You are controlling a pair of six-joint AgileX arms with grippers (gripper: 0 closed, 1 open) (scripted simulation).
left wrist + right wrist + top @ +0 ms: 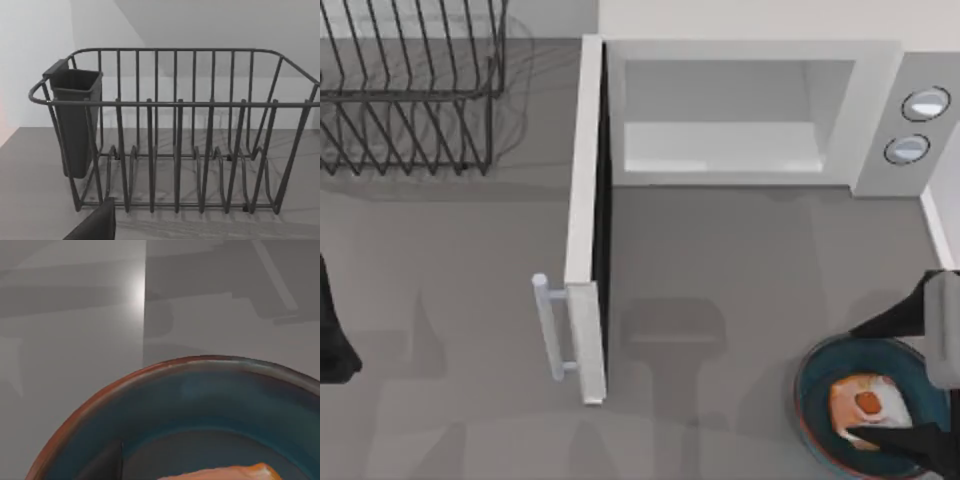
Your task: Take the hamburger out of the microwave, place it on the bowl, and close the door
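Sitting in the middle of the round, shallow dark teal-blue bowl (820, 375) with its thin reddish-brown rim is the hamburger (865, 405), a small whitish-cream lump with orange-brown edges and an orange-red spot on top. The bowl rests on the grey table (720, 260), in front of the large white boxy microwave (740, 110) and toward that appliance's knob side, well apart from it. The right gripper (895, 385) hangs over the bowl with one dark finger on each side of the hamburger; those fingers have let the food go. In the right wrist view the bowl's rim (125, 382) curves across the grey table, and a sliver of the hamburger (225, 474) shows inside it. The microwave's pale inner cavity stands open, and two round grey-blue knobs (917, 125) sit on its side panel. The door (588, 220), a tall flat white panel with a dark inner face, juts straight out from the microwave's far-from-knobs side, its pale grey bar handle (550, 325) on the outer face. Beyond the door, away from the microwave, stands a dark wire dish rack (410, 90); the left wrist view shows the rack (175, 130) with a dark grey cup holder (75, 120) hung on one end. The left arm (332, 330) is parked in front of the rack, over the table.
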